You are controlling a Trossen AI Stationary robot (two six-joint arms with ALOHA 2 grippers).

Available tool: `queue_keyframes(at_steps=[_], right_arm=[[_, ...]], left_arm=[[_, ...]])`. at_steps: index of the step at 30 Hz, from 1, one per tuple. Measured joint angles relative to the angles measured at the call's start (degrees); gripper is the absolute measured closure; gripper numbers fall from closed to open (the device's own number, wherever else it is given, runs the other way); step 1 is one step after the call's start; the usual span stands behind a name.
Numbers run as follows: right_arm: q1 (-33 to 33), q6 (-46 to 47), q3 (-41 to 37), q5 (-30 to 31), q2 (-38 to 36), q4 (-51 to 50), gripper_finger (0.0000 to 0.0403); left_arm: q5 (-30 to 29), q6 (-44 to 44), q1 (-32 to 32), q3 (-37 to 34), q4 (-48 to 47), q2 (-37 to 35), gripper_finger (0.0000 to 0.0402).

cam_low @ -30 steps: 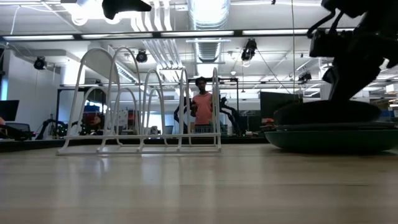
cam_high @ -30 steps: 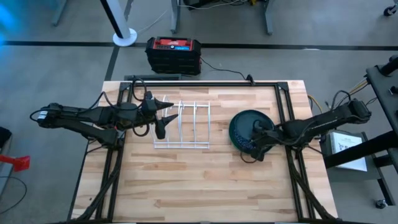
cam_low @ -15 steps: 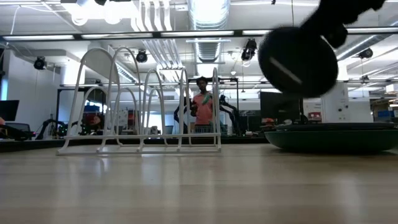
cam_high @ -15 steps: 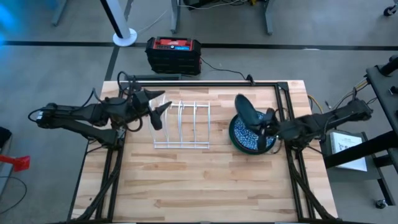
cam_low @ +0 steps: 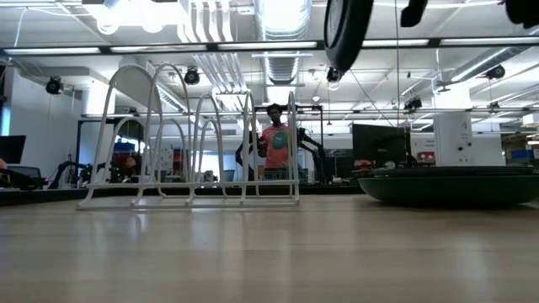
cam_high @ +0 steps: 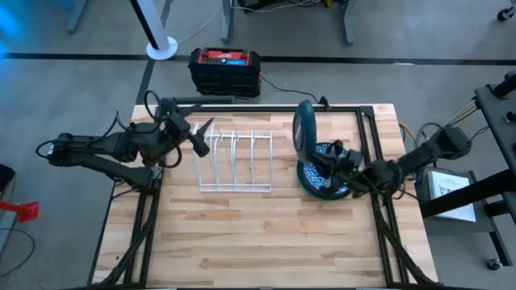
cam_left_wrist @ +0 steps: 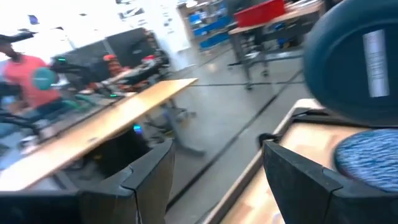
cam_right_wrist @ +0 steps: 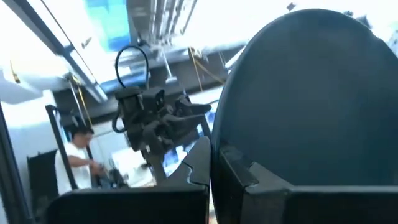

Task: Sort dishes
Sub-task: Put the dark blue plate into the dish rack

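Note:
My right gripper is shut on a plain dark green plate, which stands on edge in the air at the table's right. Below it a blue speckled plate tops a low stack of dishes lying flat on the table. The low view shows the green plate high up and edge-on. The white wire rack stands at mid-table with nothing in it. My left gripper hovers open at the rack's left end, holding nothing. My right gripper pinches the green plate's rim between its two fingers. The fingers come from the table's right side, slanting upward. The plate stands upright on edge above the fingers, lifted clear of the stack.
Black frame rails run along the table's left, right and far sides. A black and red box sits on the floor beyond the far edge. A person stands far off in the room. Bare wood lies along the near side.
My right gripper has risen and turned upward. It has lifted the green plate off the stack, tipped it from flat to upright on edge and uncovered the blue speckled plate. My left gripper has risen a little toward the far edge and rolled, staying open.

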Motion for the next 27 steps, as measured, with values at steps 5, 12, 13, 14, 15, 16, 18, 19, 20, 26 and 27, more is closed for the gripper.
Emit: queue_keyframes(at_steps=[5,12,13,14,15,16,18,19,20,26,27], right_arm=[[0.0,-2.5,5.0,-0.5,11.9,11.3,0.0403],[-0.2,-7.8,17.2,-0.6,24.4,13.4,0.0403],[-0.2,-8.8,19.2,-0.7,25.8,13.4,0.0403],[-0.2,-9.6,20.9,-0.7,27.0,13.4,0.0403],[-0.2,-10.0,22.6,-0.7,28.3,13.4,0.0403],[-0.2,-10.2,24.3,-0.8,29.5,13.4,0.0403],[-0.2,-10.6,27.0,-0.8,31.7,13.5,0.0403],[-0.2,-10.6,28.1,-0.8,32.8,13.5,0.0403],[-0.2,-10.6,29.1,-0.9,33.8,13.5,0.0403],[-0.9,-10.4,32.5,-0.6,38.2,13.5,0.0403],[-1.1,-10.2,32.9,-0.5,38.6,13.5,0.0403]], left_arm=[[-5.3,2.9,0.0,0.0,0.0,-0.2,0.0170],[-7.1,6.2,0.3,0.0,0.4,-0.8,0.0170],[-7.1,7.0,0.4,0.0,0.4,-1.1,0.0170],[-7.1,7.9,0.6,0.0,0.4,-1.4,0.0170],[-7.2,8.5,0.8,0.0,0.4,-1.8,0.0170],[-7.1,9.0,1.0,0.0,0.4,-2.5,0.0170],[-7.0,9.7,1.2,0.0,0.3,-3.7,0.0170],[-6.5,9.9,1.2,0.0,0.0,-4.7,0.0170],[-5.8,10.0,1.2,0.0,-0.8,-5.5,0.0170],[-3.6,6.9,1.2,-0.1,-5.9,-10.3,0.0170],[-3.5,6.3,1.2,-0.1,-7.1,-10.9,0.0170]])
